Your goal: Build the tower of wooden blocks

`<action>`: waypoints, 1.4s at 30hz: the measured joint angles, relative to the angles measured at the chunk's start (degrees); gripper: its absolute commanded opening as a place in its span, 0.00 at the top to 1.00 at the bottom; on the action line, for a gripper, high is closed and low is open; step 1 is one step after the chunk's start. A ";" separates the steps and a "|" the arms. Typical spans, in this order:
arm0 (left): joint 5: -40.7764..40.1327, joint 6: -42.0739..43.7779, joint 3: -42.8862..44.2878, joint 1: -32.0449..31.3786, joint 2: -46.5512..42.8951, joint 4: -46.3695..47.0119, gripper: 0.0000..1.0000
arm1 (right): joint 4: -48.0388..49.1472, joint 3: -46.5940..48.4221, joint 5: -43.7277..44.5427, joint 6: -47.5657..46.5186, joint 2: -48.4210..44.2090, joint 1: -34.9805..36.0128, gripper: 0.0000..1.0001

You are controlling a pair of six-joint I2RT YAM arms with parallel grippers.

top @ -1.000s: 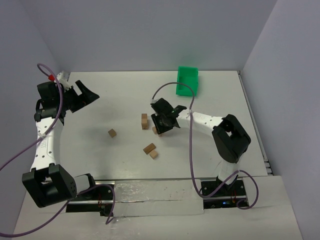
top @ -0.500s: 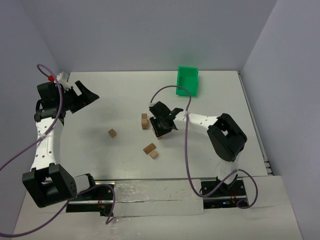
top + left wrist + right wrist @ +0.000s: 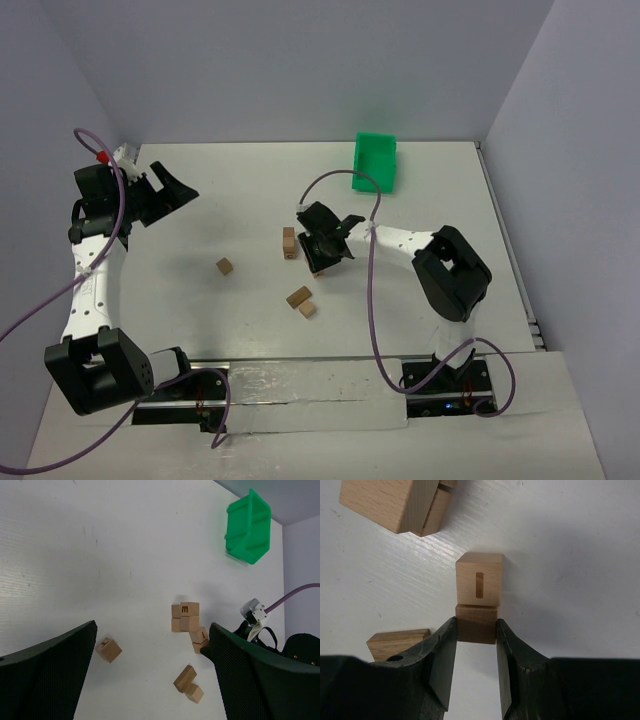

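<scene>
Small light-tan wooden cube (image 3: 476,620) sits on the white bench (image 3: 200,230), mid-bench. The right gripper (image 3: 476,626) has its jaws narrowed onto the cube's two side faces, near the fingertips. Can't tell if it's off the surface yet. A second tan cube with a slot mark (image 3: 479,578) butts against its far face.

The tower (image 3: 289,242) is a short stack of the same tan cubes, just left of that gripper. Exact height isn't readable from these views.

How I'd do this step:
- Lift straight up first so the slotted neighbour isn't dragged along.
- Clear the stack top before moving across.
- Come down square, faces aligned, no yaw.
- Let go only once the cube is seated flat.

Main risk is the gripper body brushing the stack on approach, since it's close.

A loose tan cube (image 3: 225,266) and a touching pair of cubes (image 3: 303,302) lie nearer the arm bases.

Left gripper (image 3: 175,192) hangs at far left, jaws wide, holding nothing. Green plastic bin (image 3: 375,160) is at the back, not involved.
</scene>
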 measured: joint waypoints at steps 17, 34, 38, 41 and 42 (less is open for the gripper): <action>0.63 -0.15 0.00 0.24 0.04 0.02 0.01 | 0.02 0.17 -0.09 -0.52 0.19 0.00 0.42; 0.97 -0.12 0.00 0.29 0.04 0.00 0.01 | -2.12 -0.45 -5.00 -5.02 -5.49 0.00 0.00; 2.13 0.52 -0.03 0.43 -0.05 0.01 0.01 | -2.81 -1.28 -7.17 -9.65 -11.38 -0.02 0.00; 4.65 1.84 -0.95 0.62 -1.09 0.61 0.01 | -3.78 -4.15 -11.57 -17.67 -16.88 -0.38 0.00; 5.67 2.41 -1.28 0.65 -1.55 0.70 0.01 | -4.57 -5.04 -13.67 -21.29 -18.76 -0.84 0.00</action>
